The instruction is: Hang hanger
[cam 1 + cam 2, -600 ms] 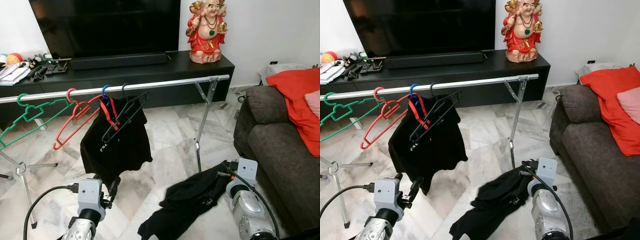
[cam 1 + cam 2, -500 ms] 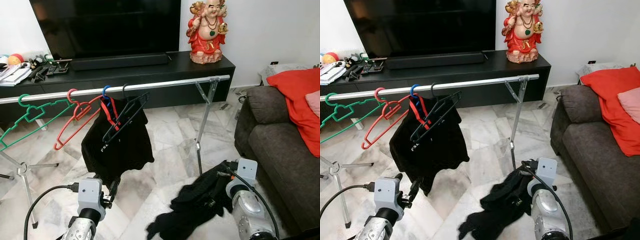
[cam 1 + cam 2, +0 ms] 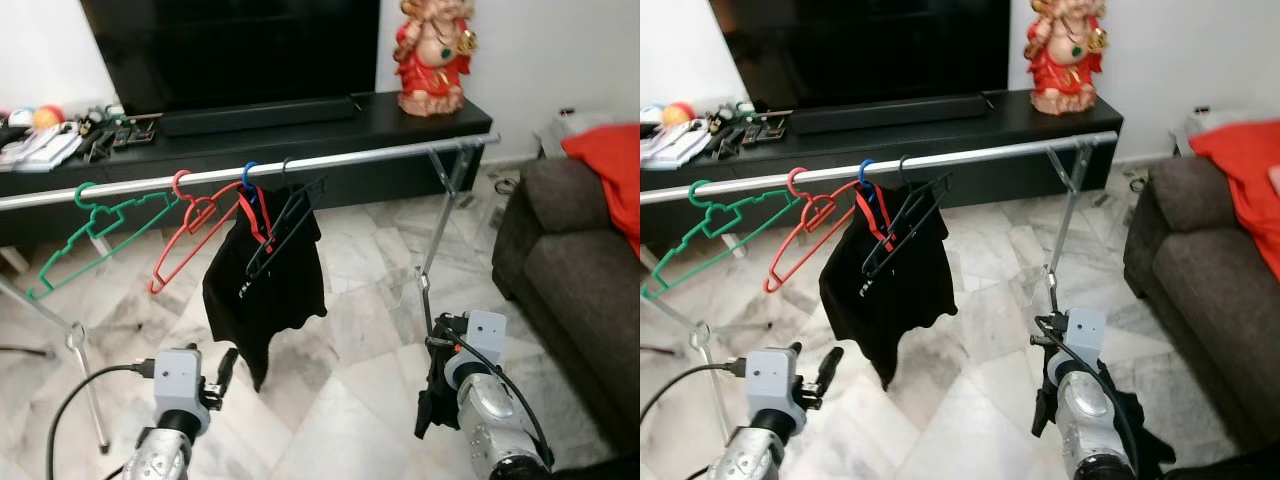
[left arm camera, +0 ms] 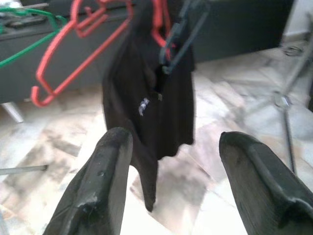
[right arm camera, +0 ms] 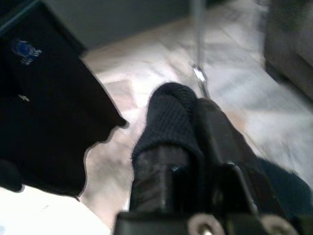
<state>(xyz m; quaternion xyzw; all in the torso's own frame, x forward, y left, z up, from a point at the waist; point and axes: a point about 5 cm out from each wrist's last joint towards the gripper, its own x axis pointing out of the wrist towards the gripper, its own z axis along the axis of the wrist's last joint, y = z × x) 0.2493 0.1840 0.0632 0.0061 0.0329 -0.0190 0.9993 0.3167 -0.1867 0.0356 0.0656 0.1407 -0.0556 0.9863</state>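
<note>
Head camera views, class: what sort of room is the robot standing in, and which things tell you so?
Most likely a home living room. A large television stands on a long black media console, a dark grey sofa sits to the robot's right, and the floor is marble tile.

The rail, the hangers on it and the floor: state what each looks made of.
Rail: metal, by its bright silver sheen. Green hanger and red hanger: probably plastic, given the flat uniform colour and moulded shape. Black hanger: thin bars, plastic or coated wire; hard to tell. Floor: polished marble or marble-look tile, with grey veins and gloss.
</note>
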